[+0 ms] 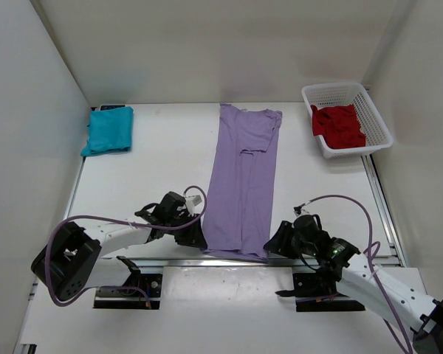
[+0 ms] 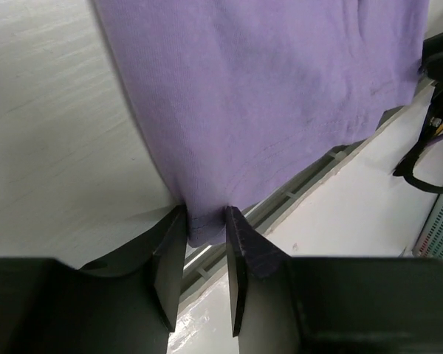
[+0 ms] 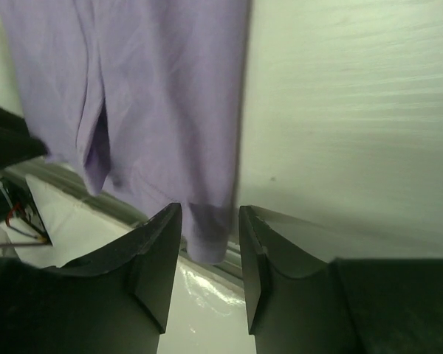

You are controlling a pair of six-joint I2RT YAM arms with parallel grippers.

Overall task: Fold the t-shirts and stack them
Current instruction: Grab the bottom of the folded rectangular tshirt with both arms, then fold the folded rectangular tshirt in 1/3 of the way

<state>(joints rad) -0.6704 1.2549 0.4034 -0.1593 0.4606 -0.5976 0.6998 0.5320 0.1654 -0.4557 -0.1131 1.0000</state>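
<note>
Starting the crosswise fold of the purple shirt (image 1: pixel 244 177), which lies mid-table (image 1: pixel 155 184), both grippers straddle its near hem corners. The left gripper (image 2: pixel 205 214) is narrow around the cloth, its hold unclear. The right gripper (image 3: pixel 210 210) stands apart, unclamped. Next, both must pinch and lift evenly.

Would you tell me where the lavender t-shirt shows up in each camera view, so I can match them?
Top external: lavender t-shirt lies as a long strip down the picture's middle.
Left wrist: it fills the upper middle and right, one corner between the fingers of the left hand.
Right wrist: upper left, a hem corner between the fingers of the right hand.
Shared landmark: the metal rail under the near hem.
</note>
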